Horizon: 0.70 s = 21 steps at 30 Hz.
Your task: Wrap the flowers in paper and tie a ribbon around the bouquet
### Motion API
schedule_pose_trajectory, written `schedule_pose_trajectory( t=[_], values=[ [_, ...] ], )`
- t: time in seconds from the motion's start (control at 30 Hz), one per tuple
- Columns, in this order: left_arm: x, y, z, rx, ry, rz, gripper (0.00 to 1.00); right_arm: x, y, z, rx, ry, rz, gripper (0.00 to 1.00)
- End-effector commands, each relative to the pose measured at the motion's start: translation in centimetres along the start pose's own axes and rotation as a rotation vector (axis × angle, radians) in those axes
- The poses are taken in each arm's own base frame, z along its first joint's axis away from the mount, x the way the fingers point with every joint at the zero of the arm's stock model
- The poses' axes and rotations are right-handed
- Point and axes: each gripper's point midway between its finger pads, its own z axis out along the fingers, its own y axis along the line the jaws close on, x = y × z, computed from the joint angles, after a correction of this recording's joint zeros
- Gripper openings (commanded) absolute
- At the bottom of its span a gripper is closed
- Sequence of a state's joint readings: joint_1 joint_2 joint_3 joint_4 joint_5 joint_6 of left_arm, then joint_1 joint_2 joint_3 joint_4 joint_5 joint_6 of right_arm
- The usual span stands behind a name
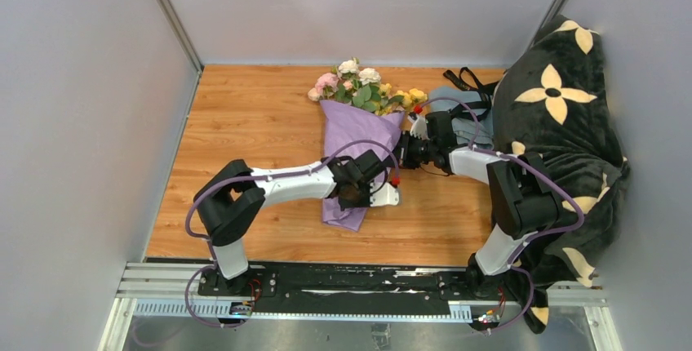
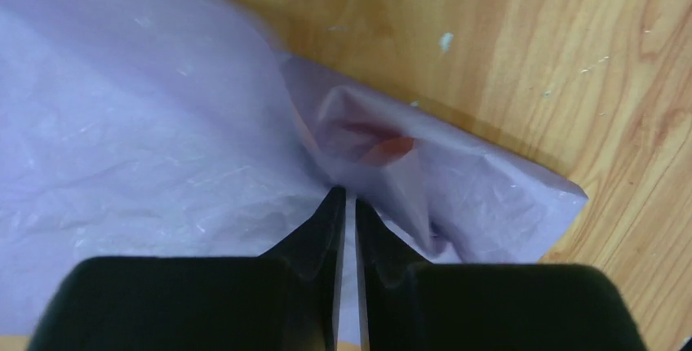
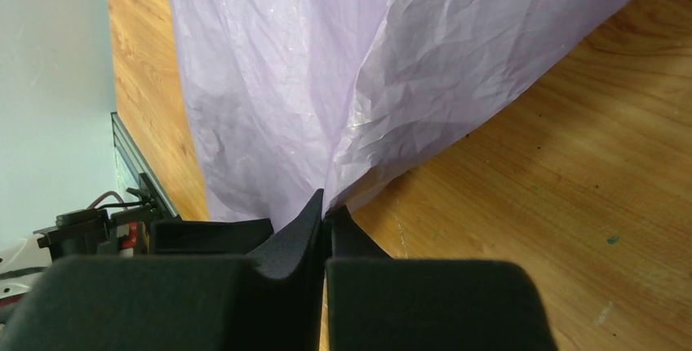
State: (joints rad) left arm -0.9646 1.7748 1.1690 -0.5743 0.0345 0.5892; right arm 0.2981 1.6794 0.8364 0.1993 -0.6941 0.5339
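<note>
The bouquet lies on the wooden table: pink, white and yellow flowers [image 1: 352, 82] stick out of the far end of a lavender paper [image 1: 359, 131] cone. My left gripper [image 1: 357, 196] is over the cone's near, narrow end. In the left wrist view the crinkly paper [image 2: 147, 147] gathers into folds at the left gripper [image 2: 347, 196], whose jaws are shut on it. My right gripper [image 1: 405, 151] is at the cone's right edge. In the right wrist view the paper [image 3: 392, 57] creases down into the right gripper [image 3: 325, 204], also shut on it. The black ribbon [image 1: 465, 80] lies bunched at the back right.
A grey-blue folded cloth [image 1: 457, 118] lies right of the bouquet. A black blanket with cream flower shapes [image 1: 563, 122] is heaped along the right wall. Grey walls enclose the table on three sides. The arms' metal rail [image 1: 326, 286] runs along the near edge.
</note>
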Motion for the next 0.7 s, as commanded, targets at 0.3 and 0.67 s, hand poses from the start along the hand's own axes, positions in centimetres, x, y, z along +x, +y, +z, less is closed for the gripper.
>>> schedule_pose_trajectory(
  t=[0.3, 0.67],
  values=[
    [1.1, -4.9, 3.8, 0.016, 0.054, 0.23, 0.21, -1.5, -5.4, -5.1, 0.445, 0.001, -0.106, 0.37],
    [1.2, -6.3, 3.8, 0.067, 0.063, 0.228, 0.37, -4.5, -3.1, -12.3, 0.638, -0.124, -0.247, 0.45]
  ],
)
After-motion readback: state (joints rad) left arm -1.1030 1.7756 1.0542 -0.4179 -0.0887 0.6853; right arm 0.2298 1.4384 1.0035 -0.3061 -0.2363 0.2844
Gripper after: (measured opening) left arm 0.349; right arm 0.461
